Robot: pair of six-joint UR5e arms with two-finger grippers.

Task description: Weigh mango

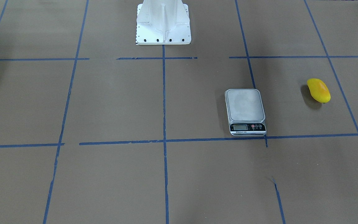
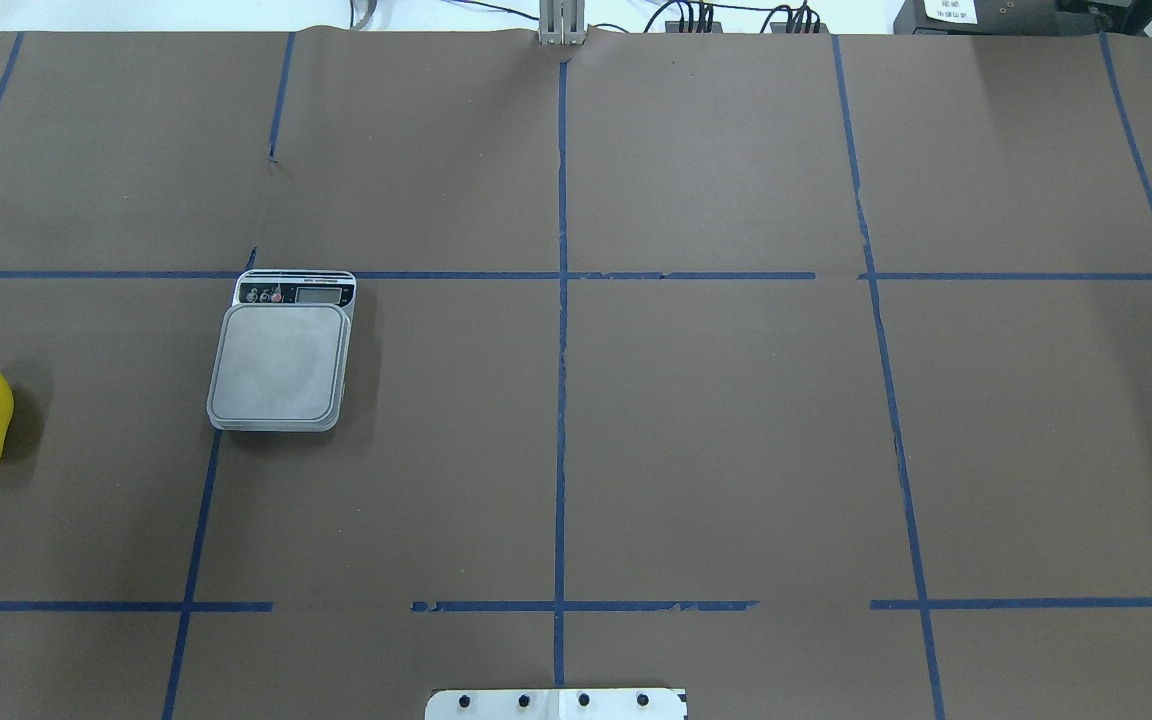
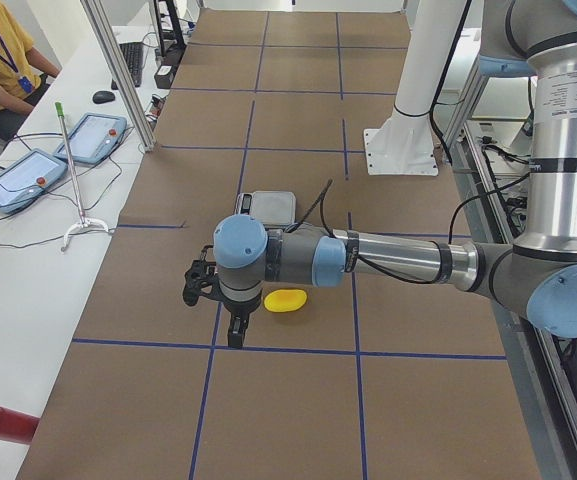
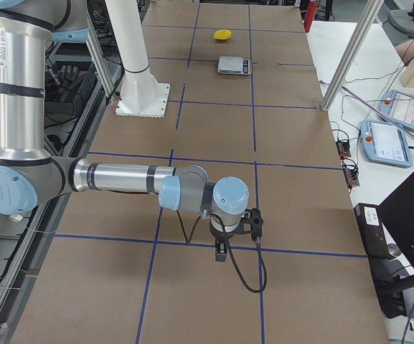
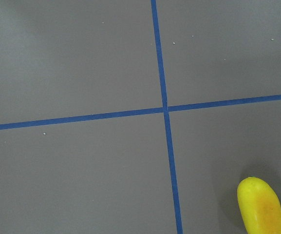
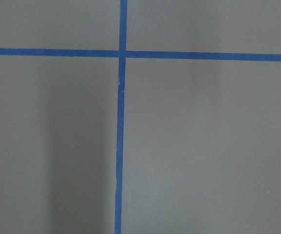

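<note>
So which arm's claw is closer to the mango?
Left. The left claw hangs just beside the mango; the right claw is far off, at the opposite end of the table.

No writing can be read for certain. The scale point(image 1: 245, 105), lying past the left gripper point(image 3: 200, 288) toward the table's middle, carries a strip of small print under its display point(image 1: 240, 127), too fine to make out. Far back from that gripper, the arm's upright silver link point(image 3: 558, 130) bears printed lines, likewise too small.
</note>
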